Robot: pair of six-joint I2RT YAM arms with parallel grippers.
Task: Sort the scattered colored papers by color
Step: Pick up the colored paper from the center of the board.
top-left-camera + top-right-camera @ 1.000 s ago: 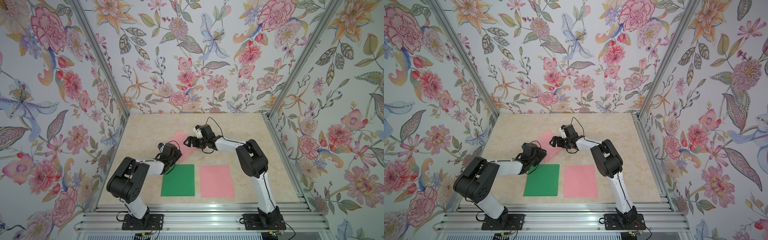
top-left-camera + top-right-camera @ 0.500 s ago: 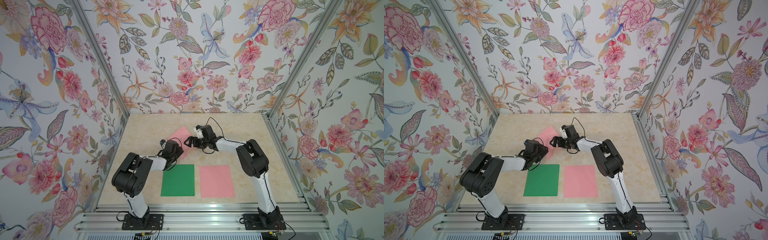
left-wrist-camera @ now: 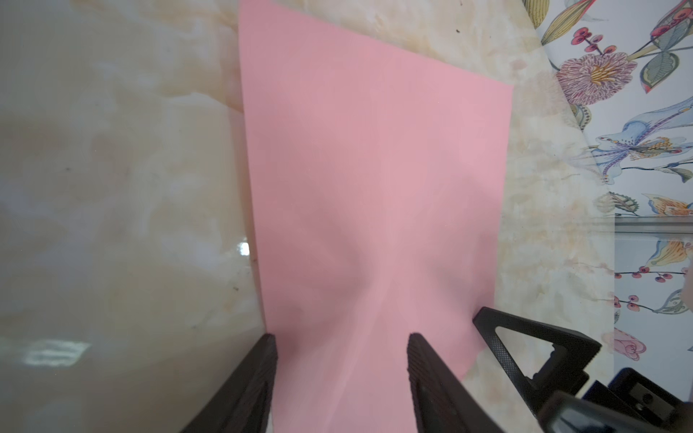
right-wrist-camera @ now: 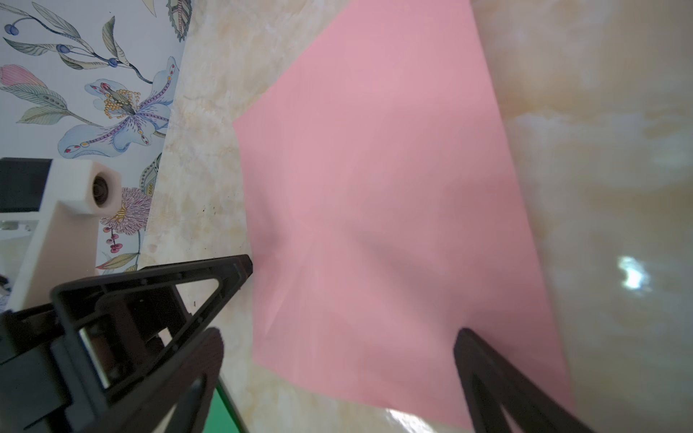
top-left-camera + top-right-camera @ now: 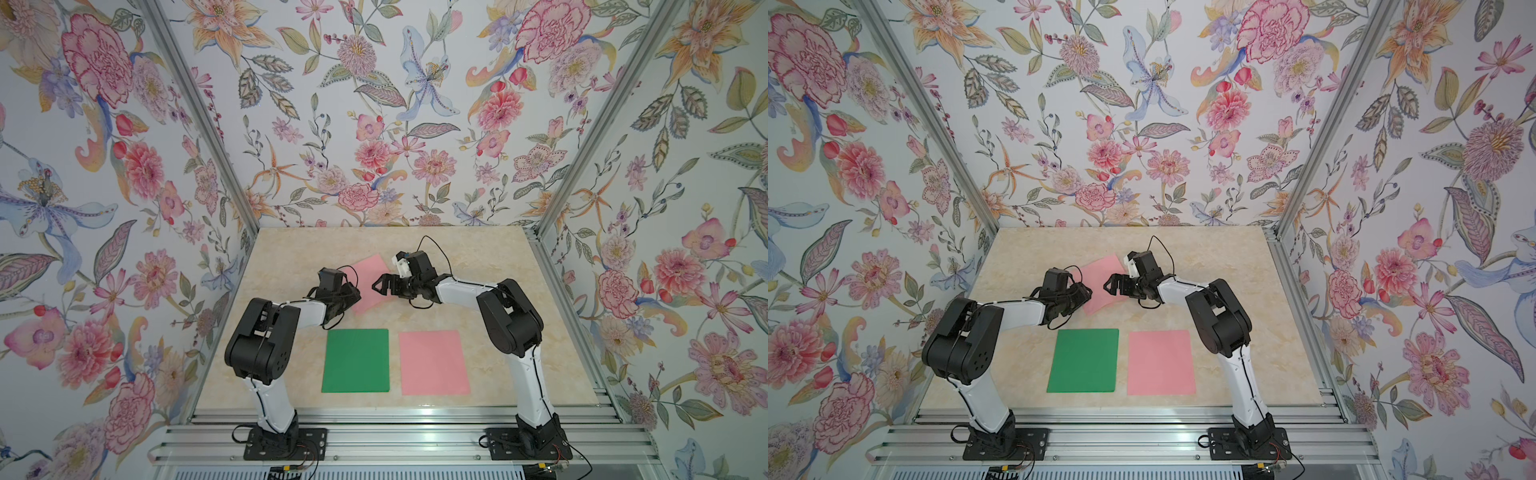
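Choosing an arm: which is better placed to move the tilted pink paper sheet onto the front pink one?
Likely right: the right hand is open at the tilted pink paper sheet, and the front pink paper sheet lies on its side; the left hand would reach past the green paper sheet.

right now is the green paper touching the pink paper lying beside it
Apart. Both top views show a bare strip of table between the green paper and the pink paper beside it.

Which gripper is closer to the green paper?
Left. The left gripper sits just behind the green paper's far edge; the right gripper is farther back, across the angled pink paper.
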